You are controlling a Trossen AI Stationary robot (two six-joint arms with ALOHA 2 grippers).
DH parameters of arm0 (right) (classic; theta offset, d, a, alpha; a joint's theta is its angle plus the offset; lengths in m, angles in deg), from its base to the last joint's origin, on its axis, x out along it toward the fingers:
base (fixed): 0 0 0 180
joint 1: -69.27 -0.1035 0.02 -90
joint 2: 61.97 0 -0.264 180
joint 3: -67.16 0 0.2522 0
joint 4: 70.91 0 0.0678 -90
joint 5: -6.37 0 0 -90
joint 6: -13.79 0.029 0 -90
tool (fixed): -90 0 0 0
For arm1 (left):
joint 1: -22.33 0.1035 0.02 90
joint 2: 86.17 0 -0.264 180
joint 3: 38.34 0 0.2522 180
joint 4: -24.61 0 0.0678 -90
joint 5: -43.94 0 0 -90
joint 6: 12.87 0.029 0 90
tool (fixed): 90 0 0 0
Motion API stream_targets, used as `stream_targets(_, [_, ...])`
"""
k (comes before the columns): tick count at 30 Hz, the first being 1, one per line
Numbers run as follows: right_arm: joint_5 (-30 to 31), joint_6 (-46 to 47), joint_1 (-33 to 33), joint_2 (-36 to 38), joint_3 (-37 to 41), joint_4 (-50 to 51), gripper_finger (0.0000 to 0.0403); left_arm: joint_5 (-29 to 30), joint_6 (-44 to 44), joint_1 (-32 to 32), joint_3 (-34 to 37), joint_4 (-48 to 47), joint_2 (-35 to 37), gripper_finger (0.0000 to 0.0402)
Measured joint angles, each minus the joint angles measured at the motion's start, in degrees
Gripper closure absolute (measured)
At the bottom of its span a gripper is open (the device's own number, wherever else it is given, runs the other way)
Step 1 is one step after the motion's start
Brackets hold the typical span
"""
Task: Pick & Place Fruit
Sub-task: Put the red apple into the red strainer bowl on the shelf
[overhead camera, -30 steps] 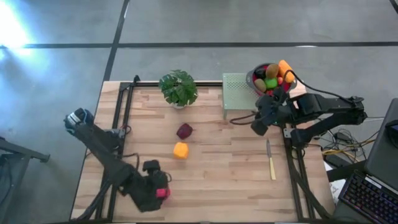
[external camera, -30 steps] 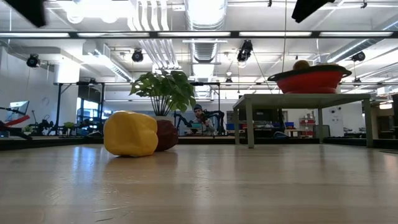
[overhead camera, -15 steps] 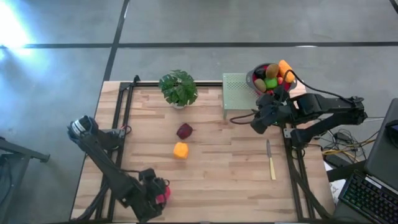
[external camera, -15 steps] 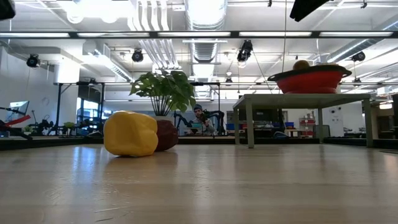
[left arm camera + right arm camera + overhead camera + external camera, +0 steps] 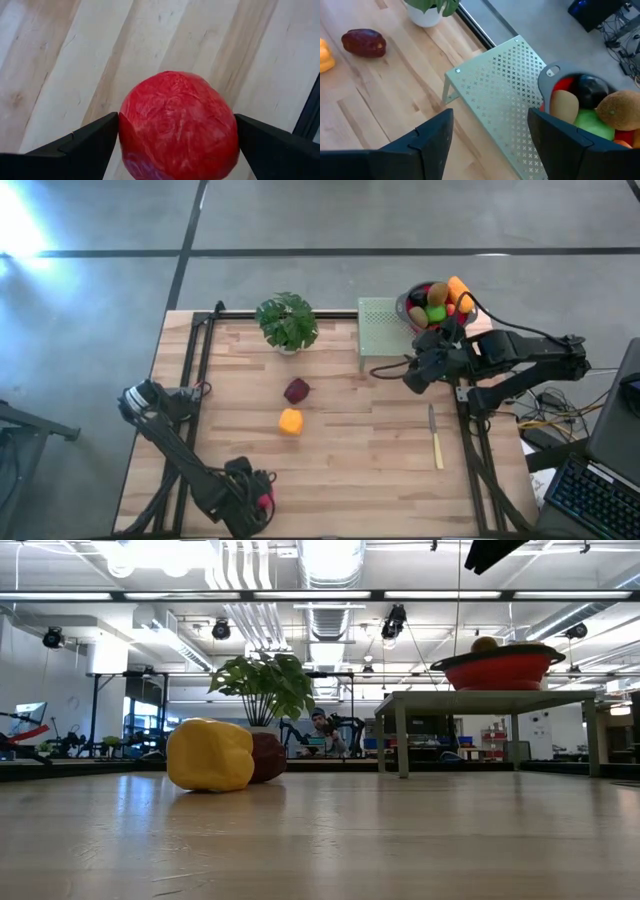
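On the green perforated stand [image 5: 378, 320], my bowl [image 5: 546, 87] holds mixed fruit [image 5: 437, 304]; right tool [image 5: 490, 131] hovers beside it, fingers apart. Left tool [image 5: 175, 137] is open above a red fruit [image 5: 177, 125] at the counter's [image 5: 360, 440] near edge.

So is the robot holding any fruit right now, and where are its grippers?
No. The left gripper is open above a red fruit, at the table's near edge. The right gripper, by the bowl, is open and holds nothing.

1. High view: looks straight down on my whole table [image 5: 340, 430].
2. Low view: table-top level, facing the room.
3. Wrist views: close, past my fingers.
4. High and low views share the plant [image 5: 287, 322] [image 5: 262, 687].
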Motion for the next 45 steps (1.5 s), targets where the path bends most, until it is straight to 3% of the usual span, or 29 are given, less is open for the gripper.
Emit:
stream_targets(12, [0.02,-1.38,0.02,-0.44,0.0,-0.02,0.0131,-1.25,2.55,0.25,0.03,-0.05,-0.63,0.0012])
stream_targets(16, [0.22,-5.79,0.02,-0.39,0.0,-1.06,0.0123,-3.64,3.19,1.02,0.04,-0.54,-0.59,0.0012])
stream_targets(24, [0.18,-3.92,0.02,-0.74,0.0,-1.66,0.0112,-11.99,1.09,2.87,0.15,-2.69,-0.56,0.0013])
stream_targets(32, [0.02,-4.09,0.02,-1.13,0.09,-1.68,0.0103,-12.69,2.95,4.28,0.0,-2.44,-0.56,0.0014])
stream_targets(45, [0.05,-4.59,0.02,-1.12,0.09,-1.62,0.0142,-12.18,10.82,4.42,0.15,-2.07,-0.39,0.0011])
